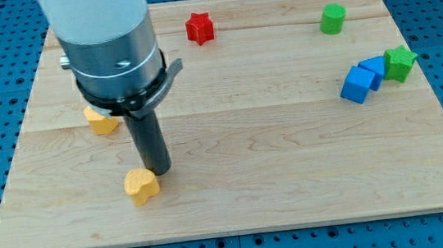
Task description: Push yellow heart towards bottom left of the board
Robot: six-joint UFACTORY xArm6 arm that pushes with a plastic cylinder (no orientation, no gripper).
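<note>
My tip (160, 171) carries no jaws, being a bare rod, so there is nothing to spread or pinch; it stands touching the yellow heart (140, 185) on its upper-right side; the heart lies low on the wooden board (293, 174), left of centre; the bottom-left corner lies beyond it, so I judge the push line about right.

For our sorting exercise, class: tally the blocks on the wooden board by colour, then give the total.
Yellow: 2 – the yellow heart by my tip, and a yellow block partly behind the arm
Blue: 2 – blue cube, blue block
Green: 2 – green star, green cylinder
Red: 1 – red star
Total: 7
</note>
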